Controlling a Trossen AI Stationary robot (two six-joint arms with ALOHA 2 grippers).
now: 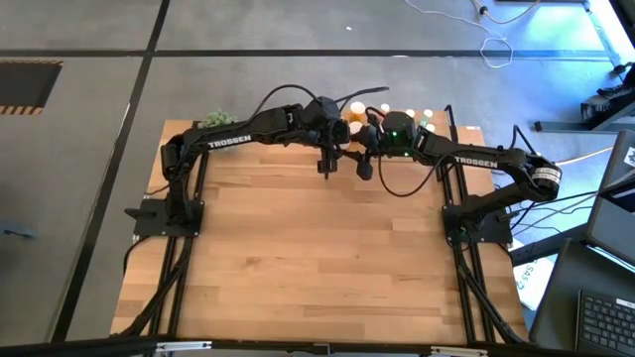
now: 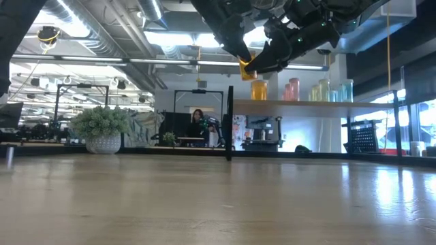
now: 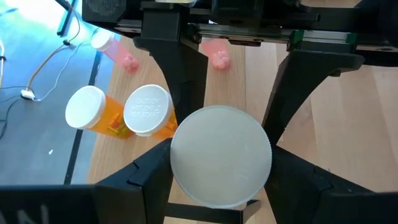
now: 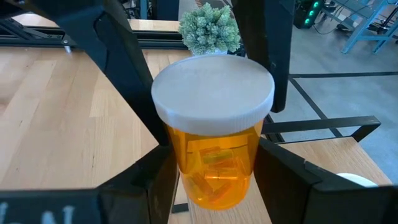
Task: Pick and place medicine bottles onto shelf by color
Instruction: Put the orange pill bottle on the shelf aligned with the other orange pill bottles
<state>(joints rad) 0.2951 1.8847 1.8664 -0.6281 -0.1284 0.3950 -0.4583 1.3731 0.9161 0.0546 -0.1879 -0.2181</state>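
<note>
Two grippers, one orange bottle, mid-air handover near the shelf

I'm holding the orange bottle above the tabletop with both ends pinched: the left gripper is clamping the white cap from above and the right gripper is squeezing the orange body. My guess for doing this cleanly is that I'm only letting one side go once the other is gripping square, since a tilted bottle could slip. Just beyond, the shelf is carrying two orange bottles at one end, with the pink ones next along. I'm aiming for the bare board beside the orange pair and coming in high so I'm not knocking them over.
</note>
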